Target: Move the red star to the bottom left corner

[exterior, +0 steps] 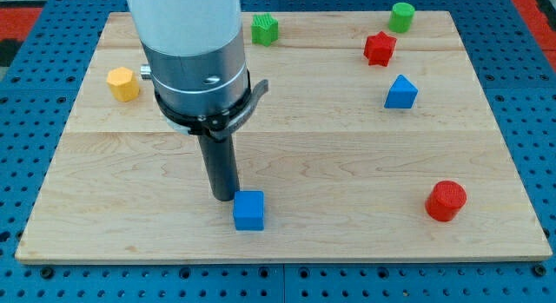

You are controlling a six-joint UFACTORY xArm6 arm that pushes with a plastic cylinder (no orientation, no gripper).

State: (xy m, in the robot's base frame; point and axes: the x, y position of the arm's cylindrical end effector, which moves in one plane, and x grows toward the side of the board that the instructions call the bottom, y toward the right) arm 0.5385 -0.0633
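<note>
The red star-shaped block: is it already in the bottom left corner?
No. The red star-shaped block sits near the view's top right, far from my tip, which is beside the blue cube.

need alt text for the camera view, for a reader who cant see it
My tip touches the wooden board just left of a blue cube near the view's bottom. The red star sits far off at upper right, near a blue block.

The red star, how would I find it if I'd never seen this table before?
Start at the wooden board and go to the corner at the view's top right, where a green cylinder stands. The red star sits just below and left of it, above the blue triangular block. It is the only pointy red block; the red cylinder is round and far lower.
</note>
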